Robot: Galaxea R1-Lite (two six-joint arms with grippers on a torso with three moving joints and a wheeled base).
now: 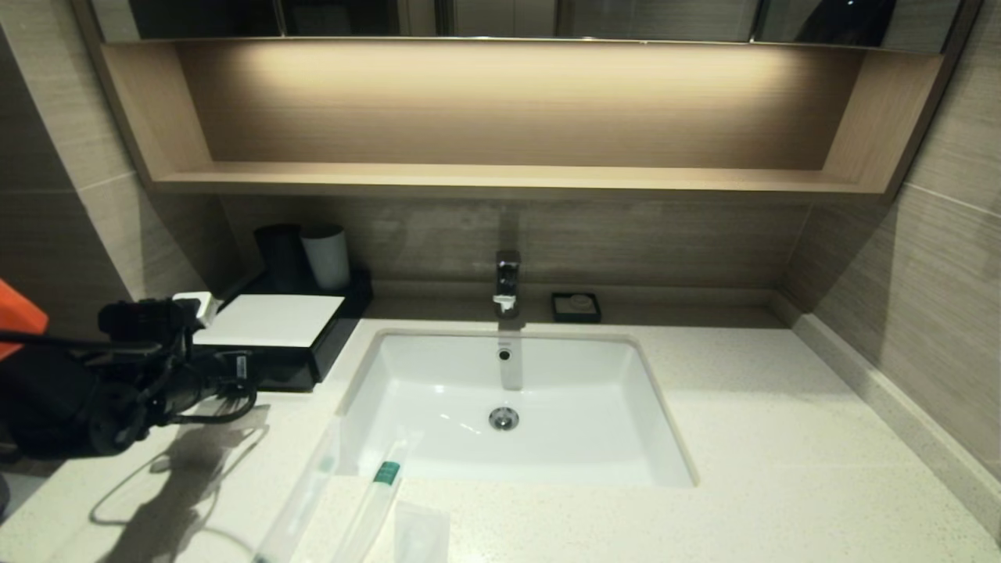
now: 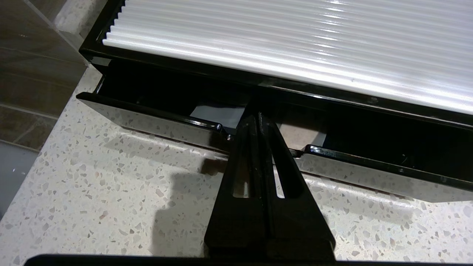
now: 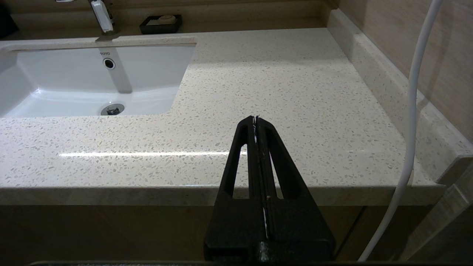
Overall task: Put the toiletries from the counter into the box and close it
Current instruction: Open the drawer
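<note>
Left gripper (image 2: 257,117) is seen with fingers pressed together, holding nothing, tips set in the notch of the drawer front (image 2: 147,118) of the box (image 1: 281,328), which is pulled slightly out. Box is placed at the back left of the table (image 1: 782,438), beside the basin (image 1: 508,407). Toiletries (image 1: 375,500) are laid on the table before the basin. Right gripper (image 3: 255,119) is closed, empty, parked off the table's front edge.

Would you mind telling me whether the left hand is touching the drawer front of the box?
Cannot tell. In the left wrist view the shut left hand reaches the notch in the drawer front of the box, but its tips merge with the dark interior, showing neither contact nor gap.
</note>
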